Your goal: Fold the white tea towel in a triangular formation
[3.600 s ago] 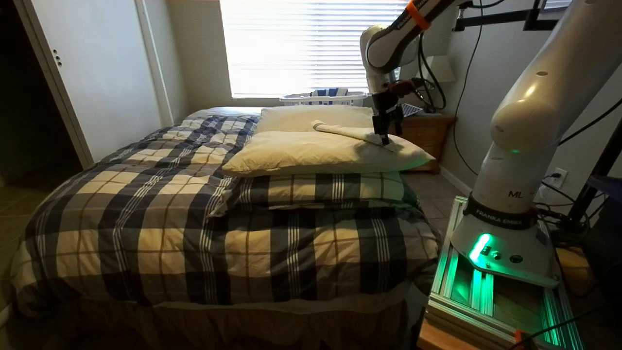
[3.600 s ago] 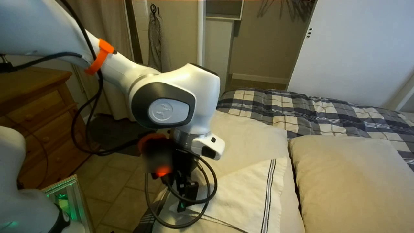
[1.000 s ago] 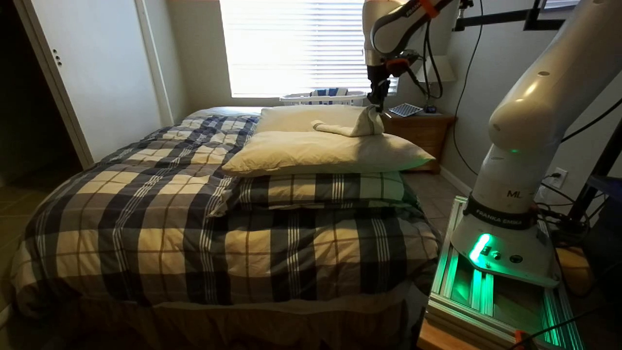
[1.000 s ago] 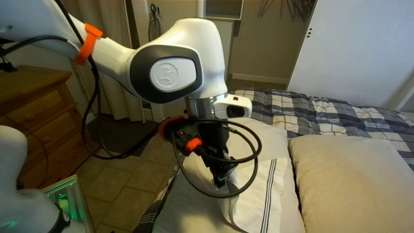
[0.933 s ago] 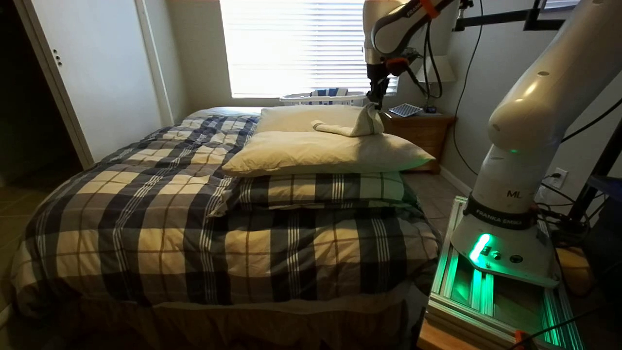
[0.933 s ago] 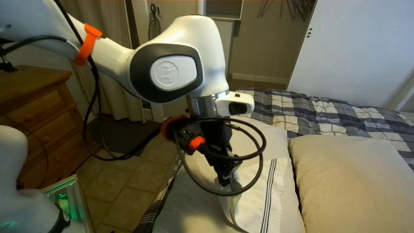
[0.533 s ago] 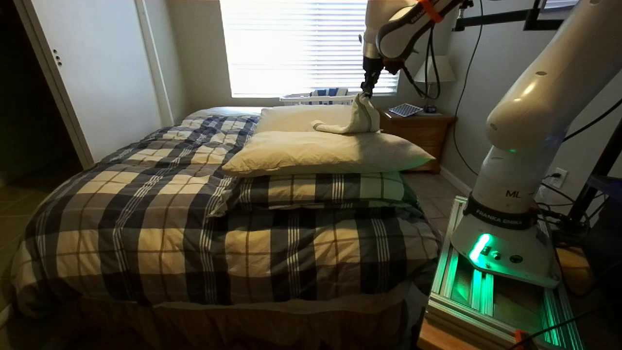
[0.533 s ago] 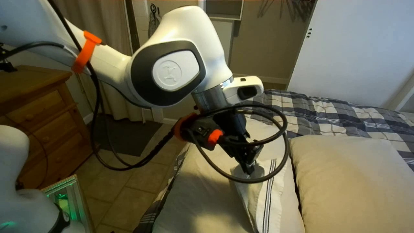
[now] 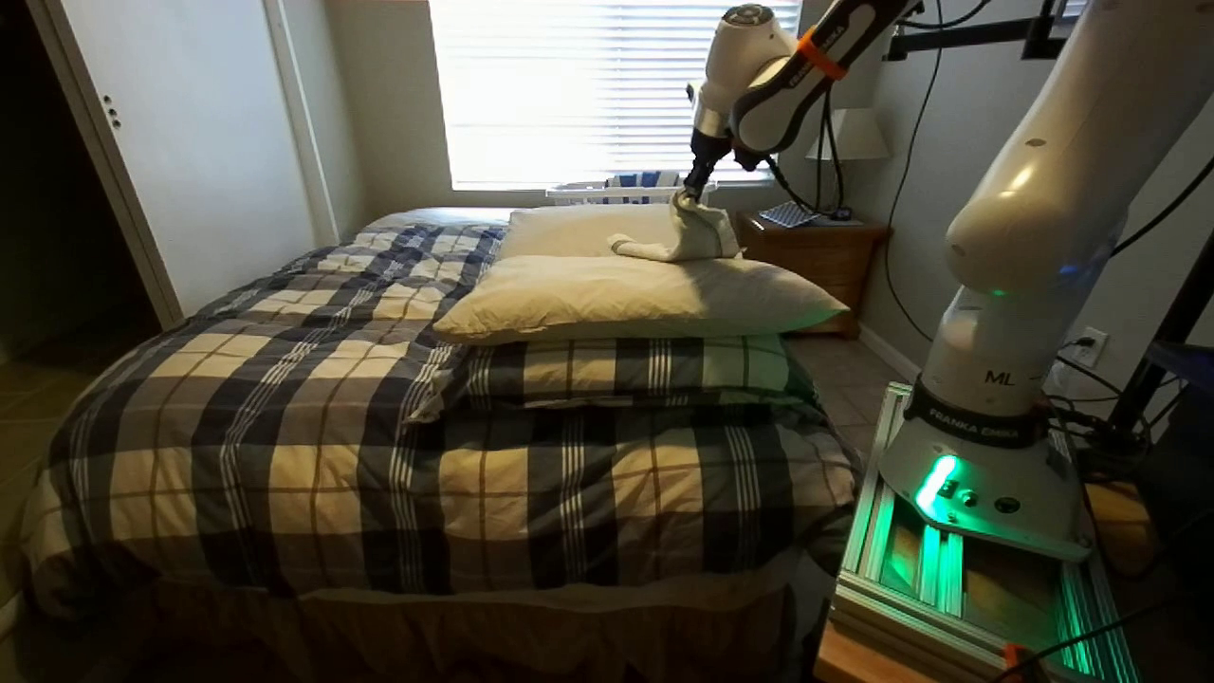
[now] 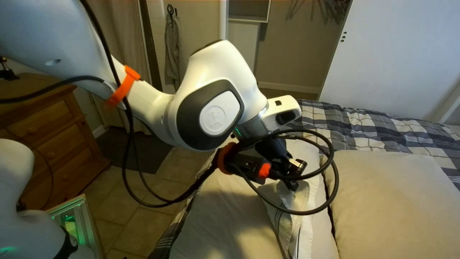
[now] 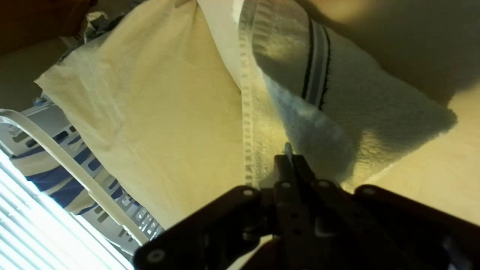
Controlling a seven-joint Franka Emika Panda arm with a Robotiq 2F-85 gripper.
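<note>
The white tea towel [image 9: 702, 237], with dark stripes near its edge, lies on a cream pillow [image 9: 607, 299] with one part raised. My gripper [image 10: 293, 186] is shut on that raised part, tilted above the pillow. In the wrist view a sliver of cloth sticks out between the fingertips of the gripper [image 11: 289, 155], which meet closely. There the lifted towel [image 11: 378, 108] curls over itself, its striped face showing and a pointed corner reaching right. Behind the arm and its cable loop, part of the towel [image 10: 287, 219] is hidden in an exterior view.
A second cream pillow [image 10: 391, 201] lies beside the towel's pillow. The plaid bedspread [image 9: 332, 455] covers the bed. A white laundry basket [image 9: 621, 195] stands behind the bed, under the window. A wooden nightstand [image 9: 820, 266] with a lamp [image 9: 849, 138] stands beside it.
The gripper, holding the towel, has lifted its part off the pillow, carried it across toward the striped side and tilted more. Over the last half second it has come slightly lower, the cloth folding over.
</note>
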